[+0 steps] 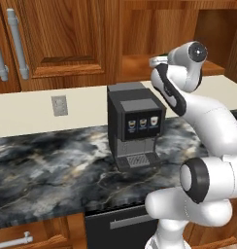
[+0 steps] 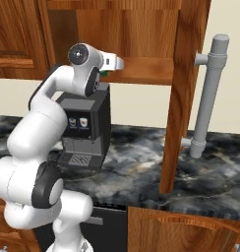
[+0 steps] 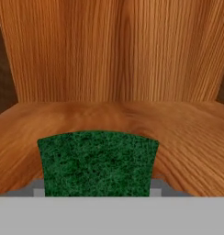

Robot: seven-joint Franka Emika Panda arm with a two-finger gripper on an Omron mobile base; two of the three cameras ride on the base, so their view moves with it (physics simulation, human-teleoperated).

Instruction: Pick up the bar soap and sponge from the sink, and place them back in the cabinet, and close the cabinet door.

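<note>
Left base view: a dark marbled counter [image 1: 42, 165] is being shown under a cream backsplash with a grey outlet [image 1: 59, 105] set in it, and reddish-brown wall cabinets are hanging above. A black and grey coffee machine [image 1: 134, 124] is standing on the counter, close to the wall. Below the counter edge, a dark appliance front and a wooden drawer with a silver handle are being seen. The white arm [image 1: 203, 126] is rising at the right and is being stretched up and forward into the open cabinet [image 1: 140, 65], over the wooden shelf.

In the right base view, the cabinet door [image 2: 183, 93] is being seen edge-on, swung wide open, with its long silver bar handle [image 2: 208, 96] standing out to the right of it. The hand is reaching in above the shelf [image 2: 146, 76], and a small patch of green is showing at the wrist.

In the hand view, the sponge [image 3: 98, 163] is being held between the jaws, which are closed on its sides; its green face is turned to the camera and is lying at the bottom centre, with a grey finger [image 3: 158, 187] showing at each lower corner. The gripper [image 3: 98, 190] is sitting low over the shelf board, facing the cabinet's back wall. Whether the sponge is touching the board cannot be told.
</note>
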